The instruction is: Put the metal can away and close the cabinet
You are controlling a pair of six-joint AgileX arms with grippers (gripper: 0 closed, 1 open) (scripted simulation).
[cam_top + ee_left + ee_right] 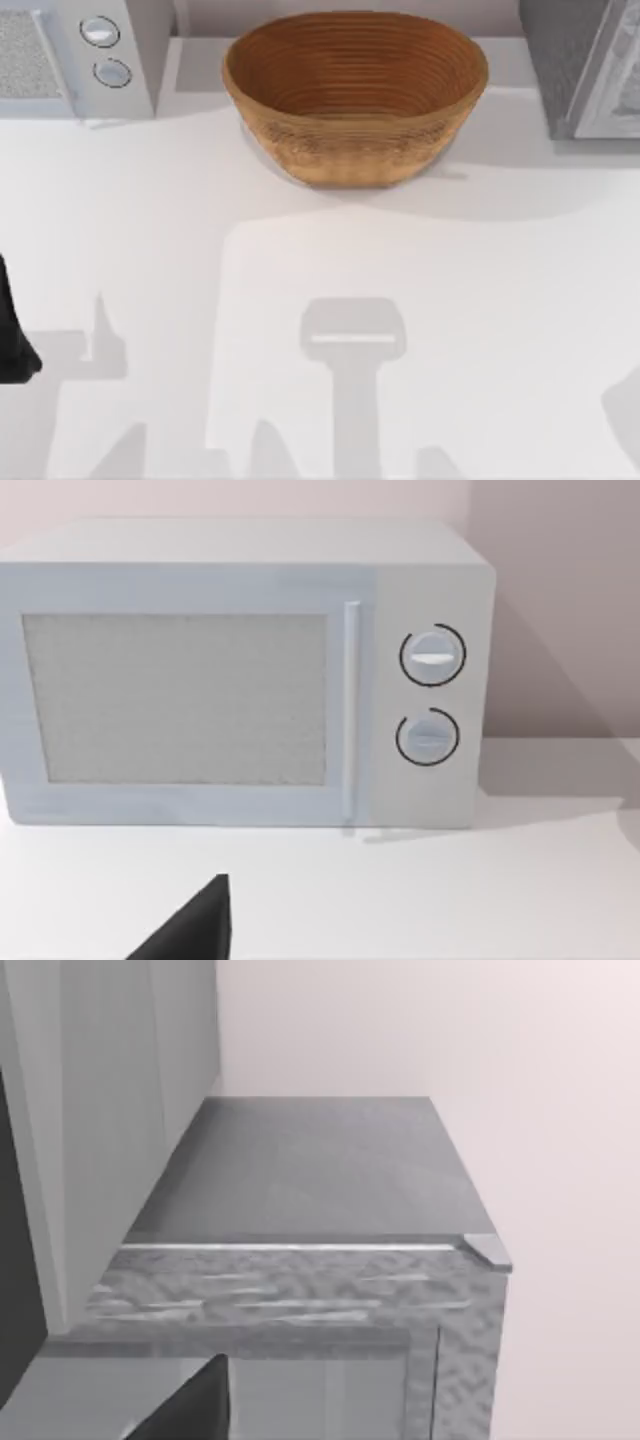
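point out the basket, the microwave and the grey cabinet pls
basket [355,150]: top view, on its woven outer wall.
microwave [180,695]: left wrist view, on the mesh window of its door.
grey cabinet [310,1165]: right wrist view, on its flat top panel.

White table [300,300] carrying three things.
A woven basket [355,95] is sitting on it; the microwave [75,55] is standing left of the basket, the grey cabinet [585,65] right.
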